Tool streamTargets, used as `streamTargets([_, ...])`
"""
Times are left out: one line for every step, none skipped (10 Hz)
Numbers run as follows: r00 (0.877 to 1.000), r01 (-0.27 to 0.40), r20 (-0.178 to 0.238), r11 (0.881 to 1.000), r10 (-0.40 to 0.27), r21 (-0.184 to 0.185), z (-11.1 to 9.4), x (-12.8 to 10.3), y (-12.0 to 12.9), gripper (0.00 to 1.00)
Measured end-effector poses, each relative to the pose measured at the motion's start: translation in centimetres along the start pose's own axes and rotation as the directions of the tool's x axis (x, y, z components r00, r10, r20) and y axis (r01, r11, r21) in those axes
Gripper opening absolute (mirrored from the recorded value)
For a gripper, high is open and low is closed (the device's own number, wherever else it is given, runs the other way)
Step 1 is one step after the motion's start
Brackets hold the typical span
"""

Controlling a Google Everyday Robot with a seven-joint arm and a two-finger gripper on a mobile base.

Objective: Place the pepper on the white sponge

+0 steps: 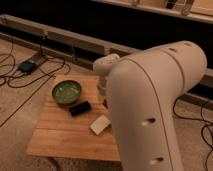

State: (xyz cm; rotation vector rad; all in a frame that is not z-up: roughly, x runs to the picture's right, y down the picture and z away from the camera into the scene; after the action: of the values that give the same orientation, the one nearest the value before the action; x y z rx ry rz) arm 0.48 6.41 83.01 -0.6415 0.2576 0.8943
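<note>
The white sponge (pixel 100 124) is a cream block lying on the wooden table (pixel 60 137), right at the edge of my arm. My arm's large white link (pixel 155 105) fills the right half of the view and covers the table's right side. The gripper is hidden behind this link, somewhere over the table's right part. A small dark-red bit (pixel 104 102) shows at the arm's edge above the sponge. It may be the pepper, but I cannot tell.
A green bowl (pixel 66 92) stands at the table's back left. A flat black rectangular object (pixel 80 108) lies between the bowl and the sponge. Cables and a power brick (pixel 27 65) lie on the floor to the left, more cables (pixel 205 127) to the right. A dark low shelf runs behind.
</note>
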Motion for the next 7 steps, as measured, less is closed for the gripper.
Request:
streamTargets([1.0,0.007,-0.013,1.0,-0.006,0.003,0.0,0.6,0.1,0.0])
streamTargets([0.999,0.013,-0.034,1.0,-0.013,0.006,0.3,1.1,0.4,0.0])
streamTargets([0.998,0.025,-0.052,1.0,-0.025,0.01,0.5,1.5,0.7,0.0])
streamTargets([0.997,0.04,-0.073,0.999,-0.039,0.012,0.7,2.0,1.1,0.0])
streamTargets([0.994,0.056,-0.091,0.998,-0.055,0.013,0.9,2.7,1.6,0.0])
streamTargets([0.992,0.077,-0.101,0.997,-0.076,0.007,1.2,3.1,2.1,0.0])
streamTargets([0.989,0.096,-0.11,0.995,-0.095,0.001,1.5,3.6,2.6,0.0])
